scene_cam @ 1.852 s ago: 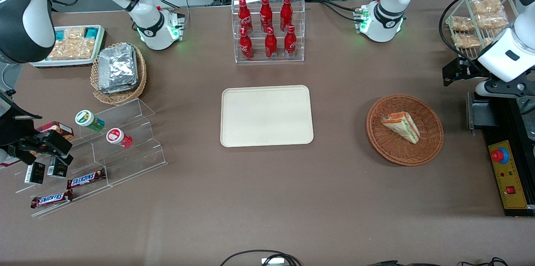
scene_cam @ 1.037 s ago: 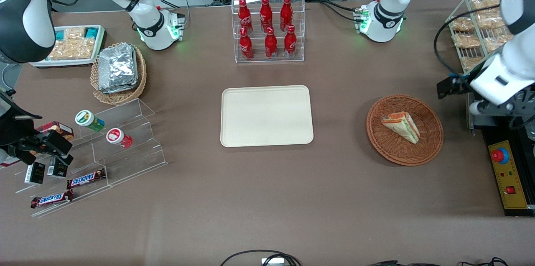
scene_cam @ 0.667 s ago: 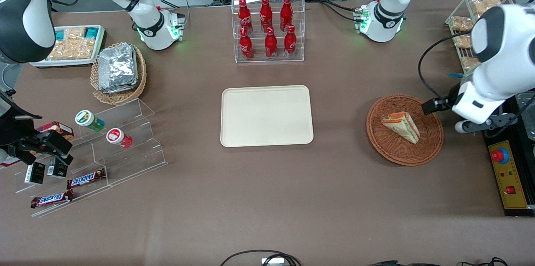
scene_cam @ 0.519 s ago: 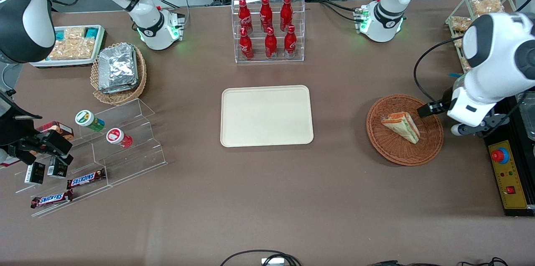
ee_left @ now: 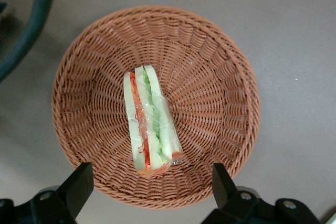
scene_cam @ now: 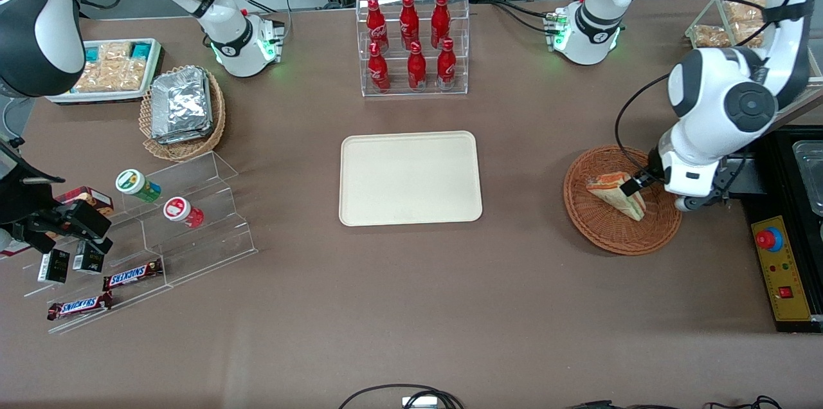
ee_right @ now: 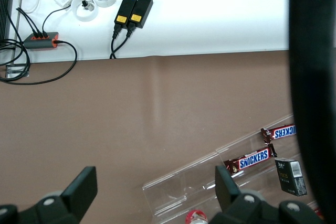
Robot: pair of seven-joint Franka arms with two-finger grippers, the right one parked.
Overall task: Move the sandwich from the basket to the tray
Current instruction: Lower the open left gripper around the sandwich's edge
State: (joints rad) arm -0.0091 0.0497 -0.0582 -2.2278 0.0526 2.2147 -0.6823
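Observation:
The sandwich [scene_cam: 612,193] is a pale wedge with red, orange and green layers in clear wrap. It lies in the round reddish-brown wicker basket [scene_cam: 604,235] toward the working arm's end of the table. My left gripper [scene_cam: 643,189] hangs open well above the basket, over the sandwich's edge. In the left wrist view the sandwich [ee_left: 149,124] lies in the middle of the basket [ee_left: 210,77], and the gripper [ee_left: 151,192] holds nothing, its fingers wide apart over the basket rim. The cream-beige tray [scene_cam: 410,177] lies bare at the table's middle.
A clear rack of red bottles [scene_cam: 411,42] stands farther from the camera than the tray. A tan basket of foil packets [scene_cam: 183,110], a white snack tray [scene_cam: 109,71] and a clear stepped stand [scene_cam: 173,216] are at the parked arm's end. A black control box [scene_cam: 781,267] is beside the basket.
My left arm has swung in from the table's working-arm end and come over the basket, ending above the sandwich. The sandwich and basket have not moved.

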